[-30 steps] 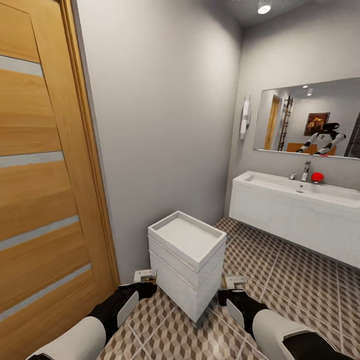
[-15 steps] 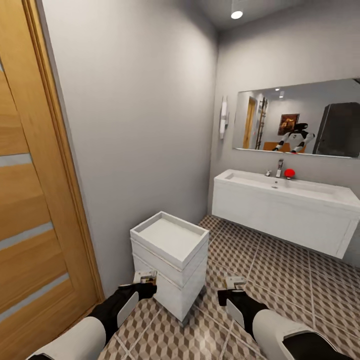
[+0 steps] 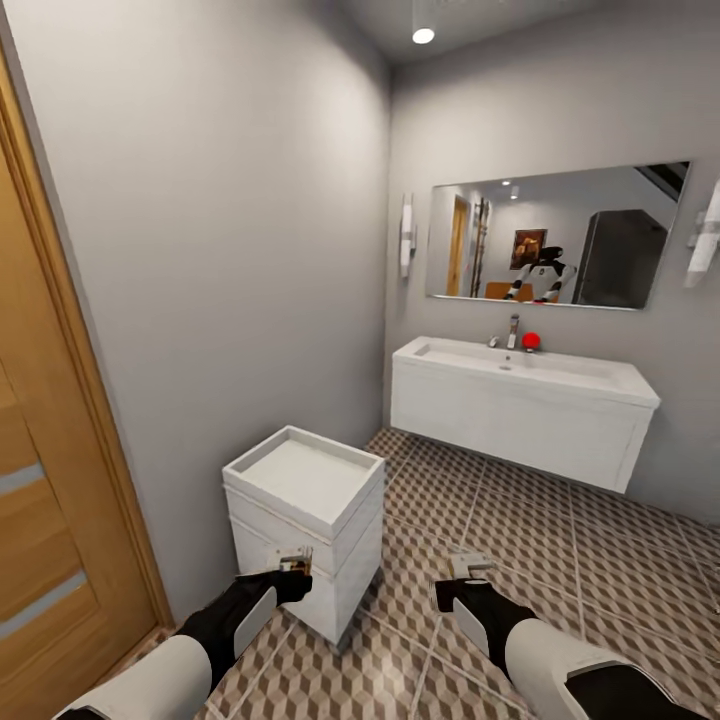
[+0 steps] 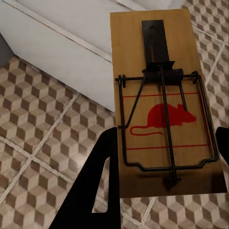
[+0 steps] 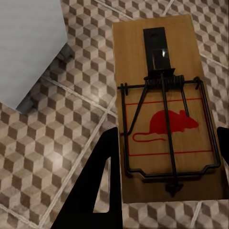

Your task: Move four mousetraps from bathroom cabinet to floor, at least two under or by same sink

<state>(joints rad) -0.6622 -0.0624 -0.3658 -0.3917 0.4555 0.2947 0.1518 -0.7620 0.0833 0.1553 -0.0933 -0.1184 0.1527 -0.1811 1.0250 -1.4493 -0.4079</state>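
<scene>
Each hand carries a mousetrap low in front of me. My left gripper [image 3: 291, 572] is shut on a tan mousetrap [image 3: 295, 563], whose board, dark spring bar and red mouse print fill the left wrist view [image 4: 162, 105]. My right gripper [image 3: 466, 577] is shut on a second mousetrap [image 3: 468, 566], seen close in the right wrist view [image 5: 164, 105] above the cube-patterned bathroom floor [image 3: 520, 540]. The white sink [image 3: 520, 365] with a chrome faucet [image 3: 513, 330] stands ahead to the right, well beyond both grippers. The cabinet is in view.
A small white drawer unit [image 3: 305, 500] stands on the floor just ahead of my left gripper, against the grey wall. A wooden door [image 3: 40, 480] lies at the far left. A mirror [image 3: 555, 235] hangs above the sink, and a red object [image 3: 531, 341] sits by the faucet.
The view has swung right: the door has slid toward the left edge and the sink has come toward the middle. Both arms hold the same pose with their mousetraps.
</scene>
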